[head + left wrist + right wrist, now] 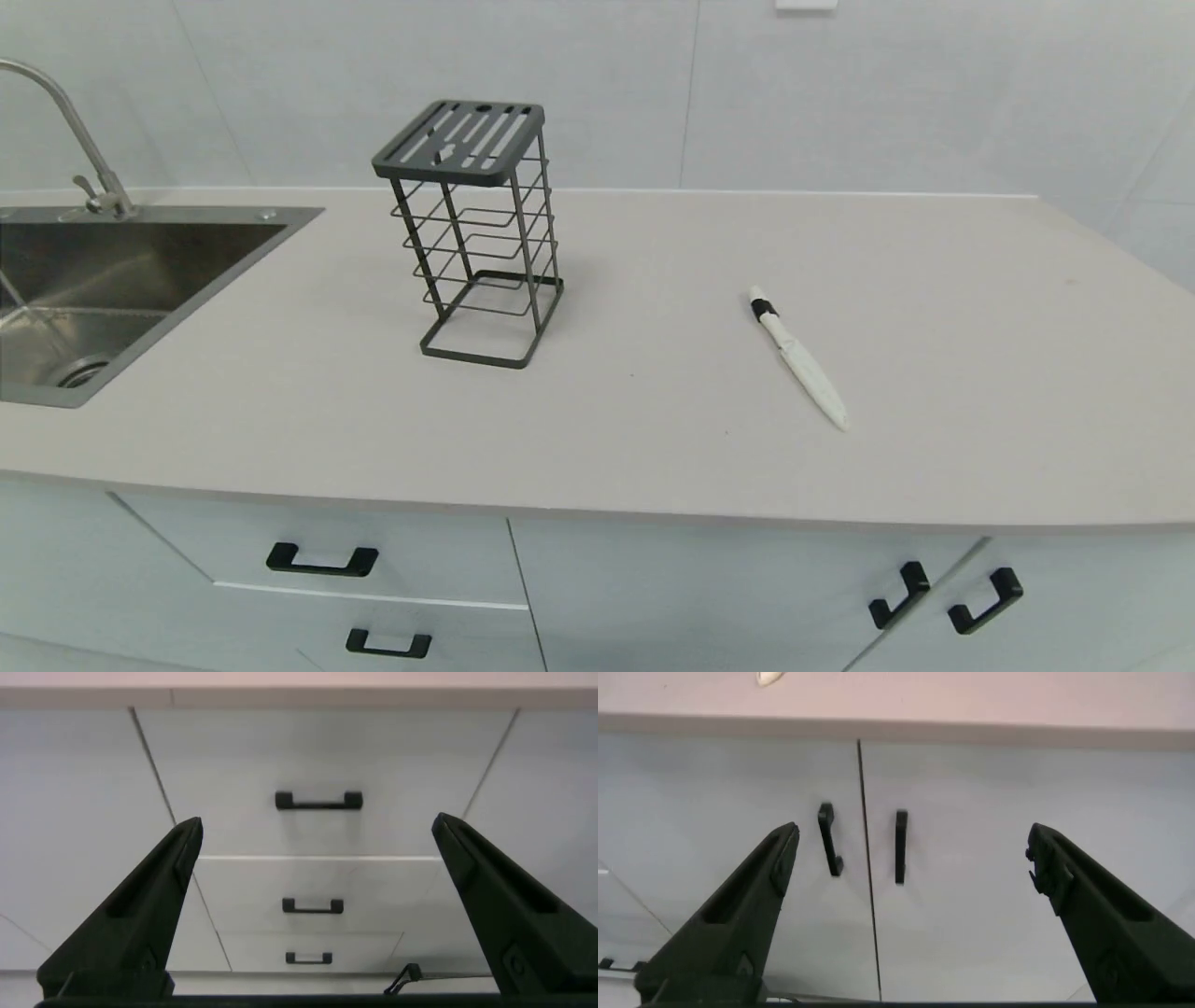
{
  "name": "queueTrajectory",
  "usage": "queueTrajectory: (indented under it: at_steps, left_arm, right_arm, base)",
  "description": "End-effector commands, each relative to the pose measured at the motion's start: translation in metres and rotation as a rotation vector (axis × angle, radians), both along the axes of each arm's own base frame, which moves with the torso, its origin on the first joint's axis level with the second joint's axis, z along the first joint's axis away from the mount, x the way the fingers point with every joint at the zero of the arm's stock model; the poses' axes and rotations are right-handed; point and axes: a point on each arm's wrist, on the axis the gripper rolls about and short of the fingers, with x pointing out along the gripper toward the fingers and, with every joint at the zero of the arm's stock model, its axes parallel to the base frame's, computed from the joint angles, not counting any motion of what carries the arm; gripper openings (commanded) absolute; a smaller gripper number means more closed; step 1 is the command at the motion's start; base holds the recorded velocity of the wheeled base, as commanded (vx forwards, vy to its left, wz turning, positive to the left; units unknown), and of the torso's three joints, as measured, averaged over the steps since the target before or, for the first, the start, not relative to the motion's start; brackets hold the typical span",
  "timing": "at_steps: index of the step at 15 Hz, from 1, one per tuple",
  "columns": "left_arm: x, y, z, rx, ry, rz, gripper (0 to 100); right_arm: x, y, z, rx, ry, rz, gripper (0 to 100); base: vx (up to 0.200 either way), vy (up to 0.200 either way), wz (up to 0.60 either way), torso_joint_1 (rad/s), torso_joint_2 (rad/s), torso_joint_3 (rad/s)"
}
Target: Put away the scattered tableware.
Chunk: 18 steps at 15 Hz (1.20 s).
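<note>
Knife [798,359] is the only loose piece on the counter [653,439], and nothing has hold of it. From the left: the sink [56,308] is set into the counter's left end. The rack [481,233], a wire frame with a slotted top, stands upright to the right of the sink with nothing in it. The knife lies flat well to the right of the rack, slanted, its tapered end toward the front edge.

Below counter level, the left gripper [318,826] faces the drawers [234,775] with jaws spread wide and nothing between them. The right gripper [912,831] faces the doors [990,859], equally wide and empty.

Risks, as I judge them: both arms sit out in front of the counter, so a low reach forward could clip the edge. The knife is thin and flat on a smooth top, so a pinch from above may skid or spin it, perhaps toward the front edge. The slots are narrow and the rack looks light, so a tilted or off-centre insertion could jam, then shove or tip it
</note>
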Motion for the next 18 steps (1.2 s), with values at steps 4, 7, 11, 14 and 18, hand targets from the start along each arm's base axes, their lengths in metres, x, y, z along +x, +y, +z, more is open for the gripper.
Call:
queueTrajectory:
  at_steps: [4,7,11,14,18]
  left_arm:
    - [0.0001,0.0,0.0002,0.0,0.0,0.0,100]
    - [0.0001,0.0,0.0002,0.0,0.0,0.0,100]
    - [0.0001,0.0,0.0002,0.0,0.0,0.0,100]
    - [0.0001,0.0,0.0004,-0.002,-0.002,0.0,100]
    - [0.0001,0.0,0.0002,-0.002,0.0,0.0,100]
  right_arm:
    - [0.0001,0.0,0.0001,0.0,0.0,0.001,100]
    - [0.0001,0.0,0.0001,0.0,0.0,0.001,100]
    - [0.0001,0.0,0.0001,0.0,0.0,0.001,100]
    - [0.0001,0.0,0.0001,0.0,0.0,0.001,100]
    - [0.0001,0.0,0.0001,0.0,0.0,0.001,100]
  base:
    - [0.0,0.0,0.0,0.306,-0.51,-0.244]
    - [0.0,0.0,0.0,0.277,-0.53,-0.256]
    - [0.0,0.0,0.0,0.287,-0.55,-0.266]
    - [0.0,0.0,0.0,0.303,-0.59,-0.281]
    - [0.0,0.0,0.0,0.108,-0.21,-0.104]
